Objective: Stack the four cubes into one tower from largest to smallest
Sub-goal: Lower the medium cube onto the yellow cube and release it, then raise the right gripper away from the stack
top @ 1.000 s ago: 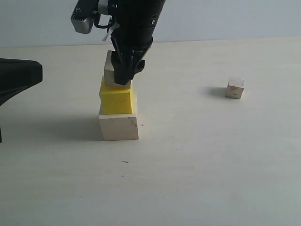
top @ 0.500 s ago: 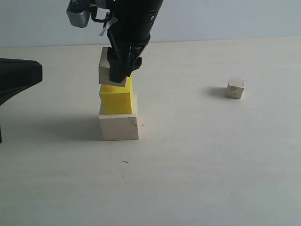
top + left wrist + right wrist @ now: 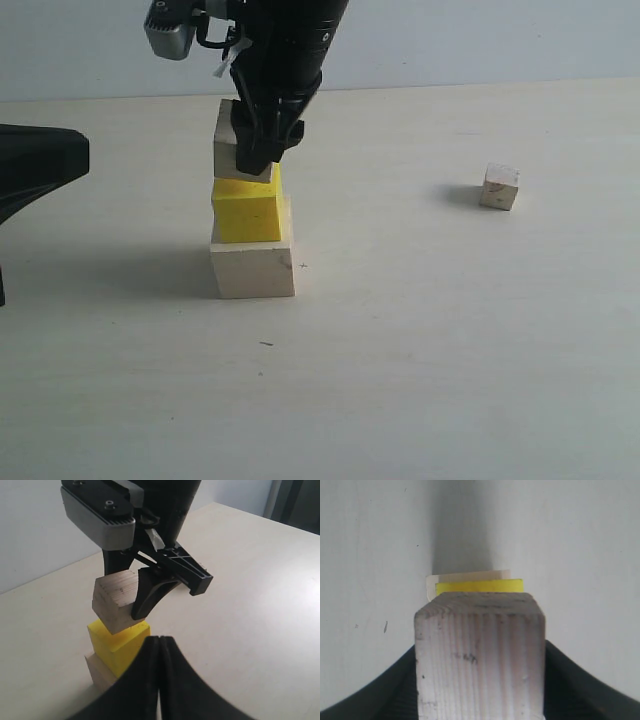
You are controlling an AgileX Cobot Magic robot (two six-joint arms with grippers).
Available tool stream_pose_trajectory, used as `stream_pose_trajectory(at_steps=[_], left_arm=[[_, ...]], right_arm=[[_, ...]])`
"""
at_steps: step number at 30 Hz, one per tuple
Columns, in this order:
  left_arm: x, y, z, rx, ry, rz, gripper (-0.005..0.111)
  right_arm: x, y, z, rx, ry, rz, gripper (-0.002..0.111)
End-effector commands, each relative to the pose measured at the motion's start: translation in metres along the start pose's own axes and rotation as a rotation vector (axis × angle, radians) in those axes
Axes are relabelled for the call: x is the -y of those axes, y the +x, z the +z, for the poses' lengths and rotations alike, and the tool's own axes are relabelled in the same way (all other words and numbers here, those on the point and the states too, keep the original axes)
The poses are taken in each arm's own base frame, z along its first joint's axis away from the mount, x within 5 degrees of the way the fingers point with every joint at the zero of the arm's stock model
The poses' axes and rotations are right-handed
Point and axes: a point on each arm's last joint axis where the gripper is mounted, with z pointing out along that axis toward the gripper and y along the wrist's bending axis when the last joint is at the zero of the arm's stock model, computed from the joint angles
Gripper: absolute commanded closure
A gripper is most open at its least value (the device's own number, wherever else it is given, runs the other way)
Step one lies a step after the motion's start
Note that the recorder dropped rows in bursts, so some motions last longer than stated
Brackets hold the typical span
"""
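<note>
Large cube (image 3: pixel 253 270) flat on the table (image 3: pixel 450 350), yellow (image 3: pixel 246 212) square on top, both same as a second ago. Medium cube (image 3: pixel 228 140) though: lifted a touch and nudged left since then, now tilted right over yellow, low edge touching it or just clear, can't tell which. Pinched in the right claw (image 3: pixel 258 158), grain lines plain on top. So not placed yet, probably needs levelling before letting go. Small cube (image 3: pixel 499 187) alone, well off to the right. Left claw (image 3: pixel 159 680) pressed together, holding nothing.
</note>
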Motion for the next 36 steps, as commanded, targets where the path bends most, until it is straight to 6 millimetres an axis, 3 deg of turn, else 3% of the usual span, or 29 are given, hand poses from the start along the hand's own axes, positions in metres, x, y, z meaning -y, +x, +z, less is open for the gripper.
stream_pose_trajectory(at_steps=[1, 6, 9, 26, 36], left_arm=[[0.001, -0.001, -0.002, 0.014, -0.001, 0.004, 0.107], [0.001, -0.001, -0.002, 0.014, -0.001, 0.004, 0.107], [0.001, -0.001, -0.002, 0.013, -0.001, 0.006, 0.107], [0.001, -0.001, -0.002, 0.013, -0.001, 0.006, 0.107], [0.001, -0.001, -0.002, 0.013, -0.001, 0.006, 0.107]], right_arm=[[-0.001, -0.002, -0.006, 0.01, 0.014, -0.012, 0.084], [-0.001, -0.002, -0.006, 0.01, 0.014, -0.012, 0.057], [-0.001, -0.002, -0.006, 0.01, 0.014, -0.012, 0.051], [-0.001, -0.002, -0.007, 0.014, 0.014, 0.003, 0.05], [-0.008, -0.008, -0.035, 0.081, 0.038, 0.031, 0.05]])
